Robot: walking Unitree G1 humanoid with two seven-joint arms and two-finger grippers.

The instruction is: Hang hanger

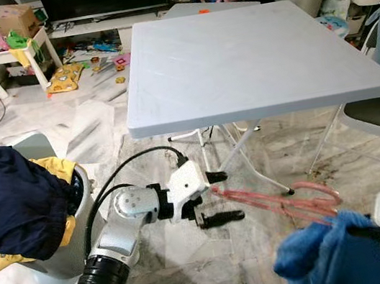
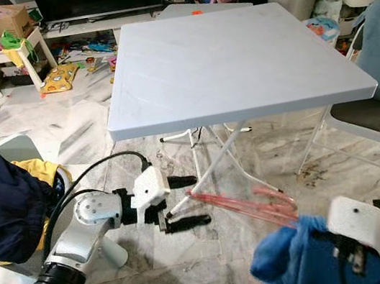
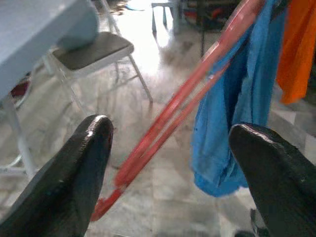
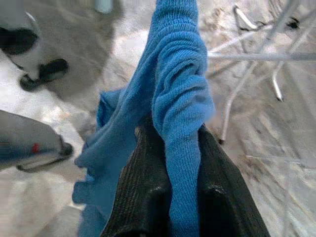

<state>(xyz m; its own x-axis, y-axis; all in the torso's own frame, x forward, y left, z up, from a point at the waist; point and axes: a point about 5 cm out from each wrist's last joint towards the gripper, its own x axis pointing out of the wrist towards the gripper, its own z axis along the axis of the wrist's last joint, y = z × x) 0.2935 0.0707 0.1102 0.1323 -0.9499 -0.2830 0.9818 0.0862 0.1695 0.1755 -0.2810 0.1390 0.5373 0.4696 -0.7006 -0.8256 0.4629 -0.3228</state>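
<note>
right gripper pinches soft, ribbed blue cloth draped on a thin pink hanger; left gripper, fingers spread wide, holds nothing beside the hanger's left tip.

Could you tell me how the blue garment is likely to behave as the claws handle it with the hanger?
The blue garment probably stays floppy: it bunches and droops from the right claw. It looks light and knitted, so it may snag. The pink hanger seems stiffer, keeping straight between the left claw's open fingers.
</note>
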